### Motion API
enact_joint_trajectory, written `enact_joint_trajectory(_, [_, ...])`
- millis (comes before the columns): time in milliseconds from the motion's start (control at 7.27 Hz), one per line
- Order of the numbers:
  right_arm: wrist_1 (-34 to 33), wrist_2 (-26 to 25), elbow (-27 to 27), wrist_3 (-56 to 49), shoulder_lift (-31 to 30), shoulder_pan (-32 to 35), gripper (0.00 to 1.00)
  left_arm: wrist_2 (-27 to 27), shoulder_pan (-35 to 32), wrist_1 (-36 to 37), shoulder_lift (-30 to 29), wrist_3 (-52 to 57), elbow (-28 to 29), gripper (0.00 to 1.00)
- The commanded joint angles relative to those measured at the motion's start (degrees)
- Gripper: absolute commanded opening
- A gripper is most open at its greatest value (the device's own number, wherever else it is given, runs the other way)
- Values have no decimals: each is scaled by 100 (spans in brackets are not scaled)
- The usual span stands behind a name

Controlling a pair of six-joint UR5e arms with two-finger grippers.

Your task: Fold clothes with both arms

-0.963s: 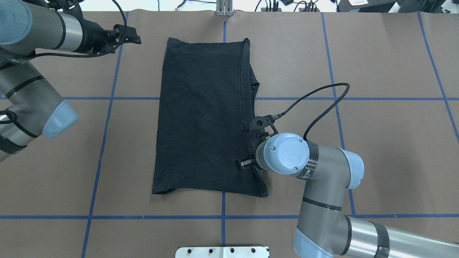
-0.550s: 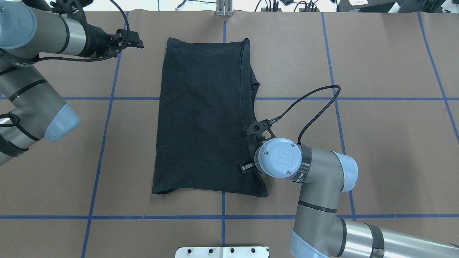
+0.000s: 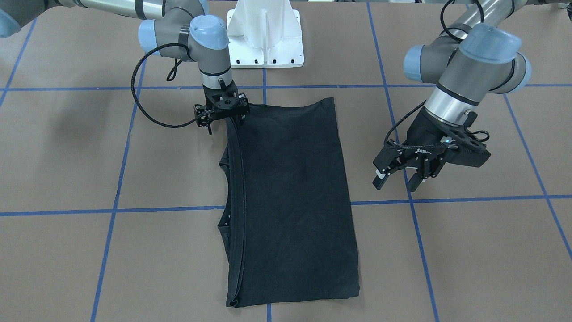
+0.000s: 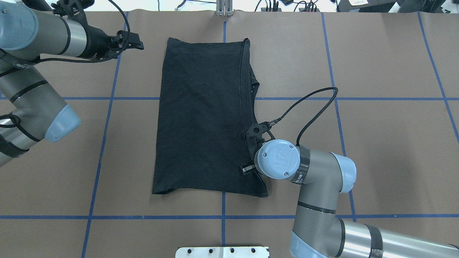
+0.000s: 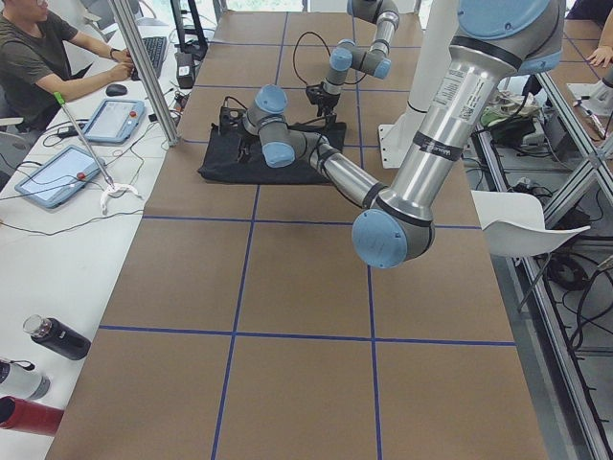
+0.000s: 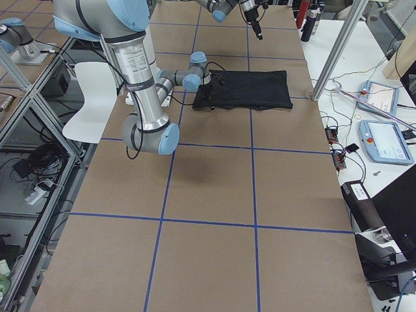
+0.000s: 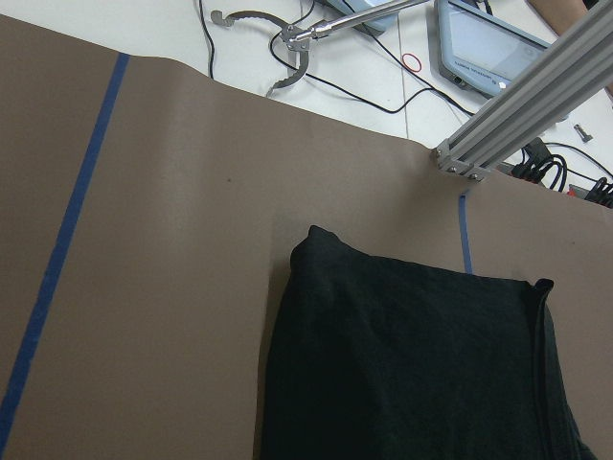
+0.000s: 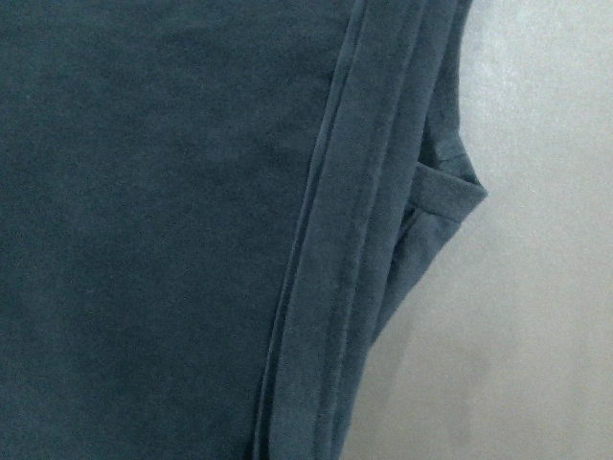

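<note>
Flat on the brown tabletop [image 4: 376, 143] lies the black T-shirt [image 4: 200, 118], folded into a long rectangle whose length runs away from the robot. It sits near the middle of the surface, across one of the blue tape lines [image 4: 104, 143] that mark a grid. No logo shows, only plain black cloth. Its stacked hems run along the edge on the robot's right, and a sleeve tip [image 4: 254, 86] pokes out past that edge onto the paper.

The right arm [image 3: 196, 36] reaches in from the robot's side with its wrist pointing straight down. Its end effector [image 3: 223, 123] is at the hemmed edge of the shirt, close to the corner nearest the robot. The wrist covers it from overhead but its fingers are apart, not clamped on the fabric. The right wrist camera sits very close to the cloth and shows the seam bands and the sleeve tip [image 8: 450, 192], with plain cloth on one side and bare tabletop on the other.

The left arm [image 3: 464, 76] hangs above bare tabletop, well apart from the shirt, off its far left corner. Its end effector [image 3: 397, 181] is tilted downward with the two fingers spread and nothing between them. The left wrist camera looks at the shirt's far left corner [image 7: 316, 240].
</note>
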Motion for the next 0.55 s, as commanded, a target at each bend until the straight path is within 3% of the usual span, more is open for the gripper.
enact_joint_trajectory(0, [0, 0, -104, -30, 6, -2, 99, 9, 29, 0, 1, -9, 3, 100])
enact_joint_trajectory(413, [0, 61, -104, -47, -29, 94, 99, 9, 47, 0, 1, -17, -15, 100])
